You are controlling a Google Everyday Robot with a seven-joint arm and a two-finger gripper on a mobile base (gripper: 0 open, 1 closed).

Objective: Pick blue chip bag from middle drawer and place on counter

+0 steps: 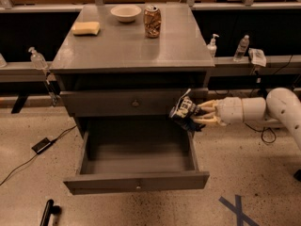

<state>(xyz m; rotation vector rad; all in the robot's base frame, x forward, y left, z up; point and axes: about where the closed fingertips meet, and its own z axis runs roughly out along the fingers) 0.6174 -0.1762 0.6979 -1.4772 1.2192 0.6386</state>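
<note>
The blue chip bag (pixel 185 110) is dark navy with white lettering and sits in my gripper (pixel 196 115), which is shut on it. I hold it in the air above the right rear corner of the open middle drawer (pixel 137 181), level with the shut upper drawer front. My white arm reaches in from the right. The drawer is pulled out and its inside looks empty. The counter (pixel 127 44) is the glossy grey top of the cabinet, above and to the left of the bag.
On the counter stand a tan soda can (pixel 152 21), a white bowl (pixel 125 12) and a yellow sponge (pixel 86 28). Bottles (pixel 241 48) stand on the grey side ledges. A cable and a black box (pixel 42 145) lie on the floor at left.
</note>
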